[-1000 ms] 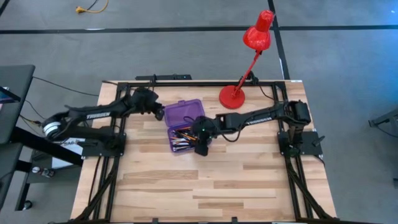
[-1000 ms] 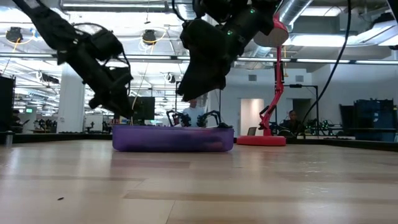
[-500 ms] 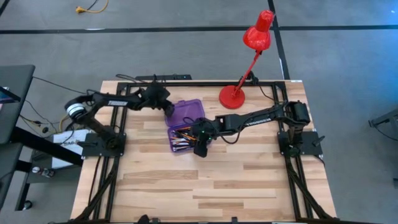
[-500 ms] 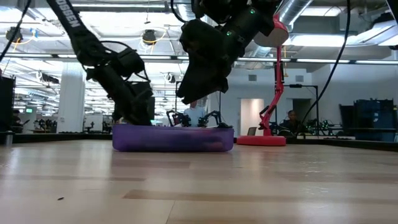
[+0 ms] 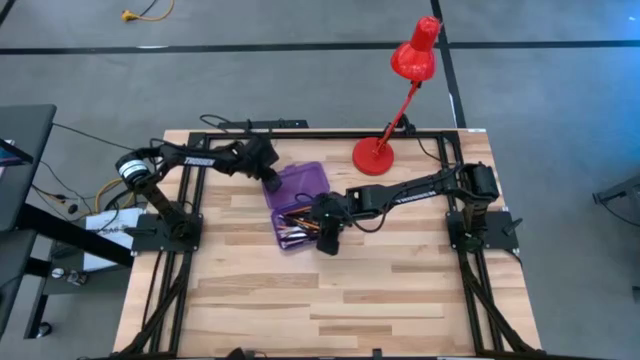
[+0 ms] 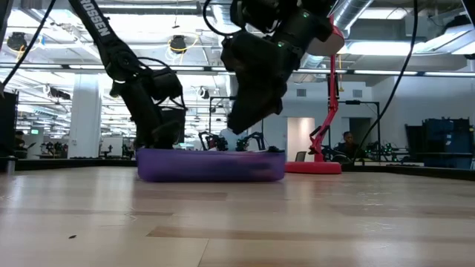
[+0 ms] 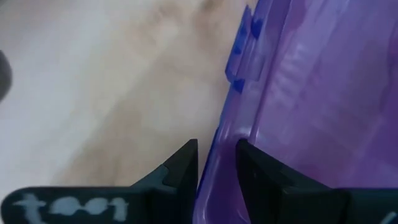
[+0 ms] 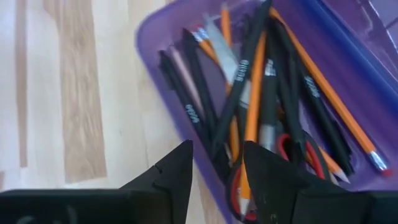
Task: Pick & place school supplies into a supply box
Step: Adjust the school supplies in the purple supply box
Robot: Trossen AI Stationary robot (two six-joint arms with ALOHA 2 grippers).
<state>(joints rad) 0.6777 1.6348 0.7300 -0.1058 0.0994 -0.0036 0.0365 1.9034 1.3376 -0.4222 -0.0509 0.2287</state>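
The translucent purple supply box (image 5: 297, 205) lies open on the table, its lid toward the far edge. Orange pencils (image 8: 323, 87), black pens (image 8: 193, 112) and the red-handled scissors (image 8: 292, 146) lie in its base. My left gripper (image 5: 268, 175) is at the lid's left edge, part open astride it. My right gripper (image 5: 328, 240) hangs open over the near right end of the base (image 8: 261, 112), holding nothing. In the low view the right gripper (image 6: 249, 122) is above the box (image 6: 211, 165). My left gripper has the lid's left rim (image 7: 219, 146) between its two fingers, one finger (image 7: 183, 168) outside the lid and one finger (image 7: 258, 171) inside it. It comes slanting down from the table's left. The box's base stays on the table.
A red desk lamp (image 5: 385, 130) stands by its round base at the far edge, right of the box, its head reaching beyond the table. Dark frame rails run along the table's left, right and far edges. Bare wood lies on the near half.
My left gripper has moved right toward the box and come down onto the lid's left rim, one finger on each side of it. The lid's left side has tipped up a little, and the box has slid slightly to the right. My right gripper has shifted slightly right above the base.
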